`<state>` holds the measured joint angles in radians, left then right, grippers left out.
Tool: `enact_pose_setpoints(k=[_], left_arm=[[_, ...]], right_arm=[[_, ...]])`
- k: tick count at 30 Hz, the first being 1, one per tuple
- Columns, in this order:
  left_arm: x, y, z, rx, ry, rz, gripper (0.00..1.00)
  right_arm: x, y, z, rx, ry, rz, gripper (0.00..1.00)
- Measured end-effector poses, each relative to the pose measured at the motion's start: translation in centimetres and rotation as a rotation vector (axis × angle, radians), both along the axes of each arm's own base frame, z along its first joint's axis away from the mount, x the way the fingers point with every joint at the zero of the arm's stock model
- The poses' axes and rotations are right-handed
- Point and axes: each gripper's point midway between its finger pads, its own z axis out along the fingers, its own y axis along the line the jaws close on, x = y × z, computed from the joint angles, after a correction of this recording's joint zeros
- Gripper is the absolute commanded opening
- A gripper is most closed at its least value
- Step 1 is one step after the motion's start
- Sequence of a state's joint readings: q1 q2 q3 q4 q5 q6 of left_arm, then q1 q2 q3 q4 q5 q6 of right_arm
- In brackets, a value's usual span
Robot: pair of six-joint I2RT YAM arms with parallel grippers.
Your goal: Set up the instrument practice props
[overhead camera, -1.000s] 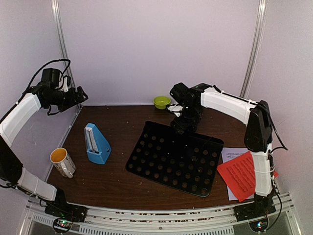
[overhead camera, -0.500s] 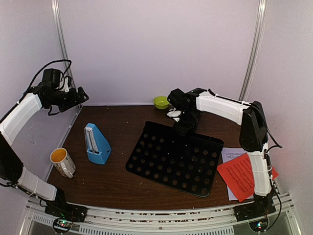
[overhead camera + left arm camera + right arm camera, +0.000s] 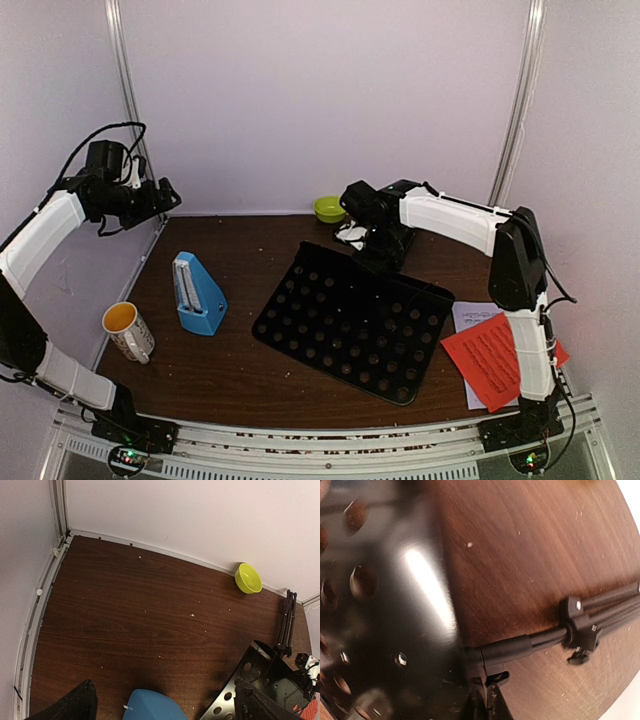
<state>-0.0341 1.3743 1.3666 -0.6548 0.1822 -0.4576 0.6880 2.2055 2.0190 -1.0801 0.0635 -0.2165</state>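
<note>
The black perforated music stand (image 3: 350,320) lies flat on the table, its folded legs (image 3: 545,637) running out behind the plate (image 3: 395,605). My right gripper (image 3: 378,252) is at the plate's far edge, shut on the stand's bracket where the pole joins (image 3: 490,700). The blue metronome (image 3: 197,293) stands to the left of the plate. A red sheet (image 3: 490,355) lies on a white sheet (image 3: 470,315) at the right. My left gripper (image 3: 165,197) hangs high at the far left, open and empty (image 3: 167,687), with the metronome (image 3: 152,707) below it.
A white mug with a yellow inside (image 3: 128,330) lies at the near left. A lime-green bowl (image 3: 329,208) sits by the back wall, just behind my right gripper. White walls close in the back and both sides.
My right gripper has shut on the stand's far edge, and the plate has shifted slightly left. The left arm has not moved.
</note>
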Motion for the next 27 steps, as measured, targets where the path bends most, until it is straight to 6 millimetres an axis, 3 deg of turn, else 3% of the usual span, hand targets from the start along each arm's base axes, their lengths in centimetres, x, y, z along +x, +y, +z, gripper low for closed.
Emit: enact_pose_setpoints(k=[9,13,20,27], left_arm=[[-0.6,0.0,0.7,-0.001,-0.022,0.001,0.98],[-0.9,0.2,1.8,0.002,-0.056,0.007,0.98],[-1.8,0.7,5.0,0.015,-0.158,0.033,0.98],[-2.9,1.8,9.0,0.062,-0.278,0.074,0.98]], right_arm=[[0.8,0.8,1.9,0.082,-0.02,-0.086,0.0],[1.5,0.6,3.9,0.122,-0.036,-0.133,0.0],[4.3,1.2,10.8,0.361,-0.174,-0.275,0.0],[5.5,-0.8,21.9,0.714,-0.323,-0.471,0.0]])
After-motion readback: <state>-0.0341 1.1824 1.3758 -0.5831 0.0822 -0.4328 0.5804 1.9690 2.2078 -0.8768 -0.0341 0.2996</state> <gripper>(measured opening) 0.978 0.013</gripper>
